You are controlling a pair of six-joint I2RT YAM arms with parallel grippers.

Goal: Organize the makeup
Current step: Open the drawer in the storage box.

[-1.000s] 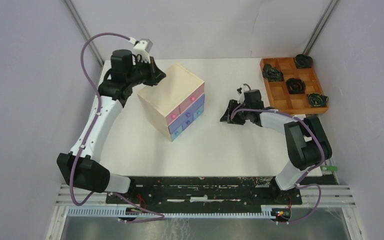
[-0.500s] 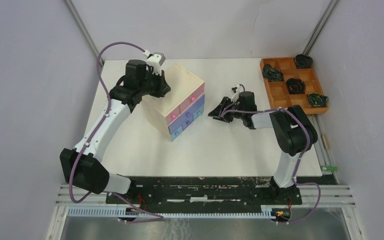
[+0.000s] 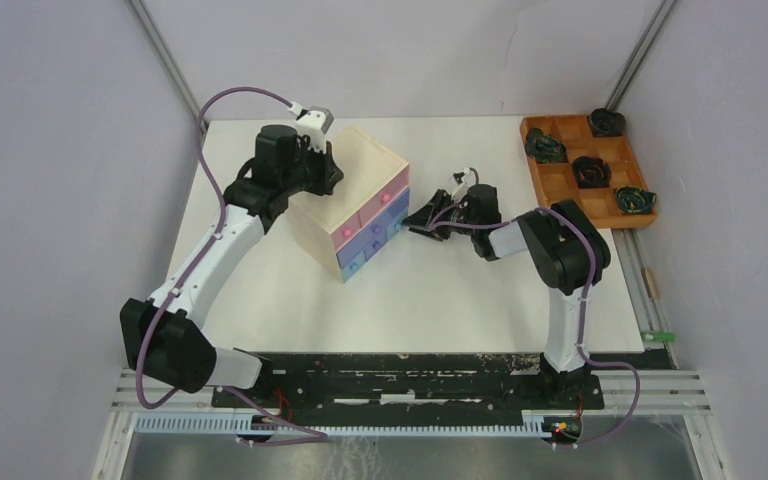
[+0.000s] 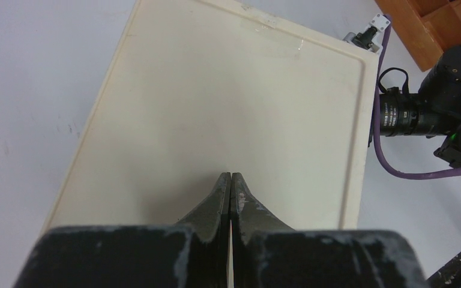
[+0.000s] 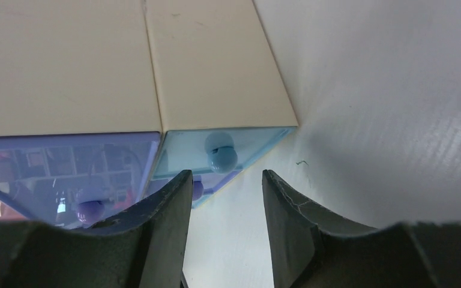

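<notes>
The right wrist view shows the open right gripper (image 5: 225, 180) facing a blue knob (image 5: 222, 157) on the chest (image 3: 355, 165). The left gripper (image 4: 230, 178) is closed. The right gripper has come nearer the chest.

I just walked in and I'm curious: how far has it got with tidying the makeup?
Done: hard to judge. No makeup shows on the table, and the drawers of the chest look shut. In hand: the left arm rests closed jaws on the chest top, it seems, while the right arm points open jaws at the blue drawer's knob, not touching. Left: probably opening that drawer.
</notes>
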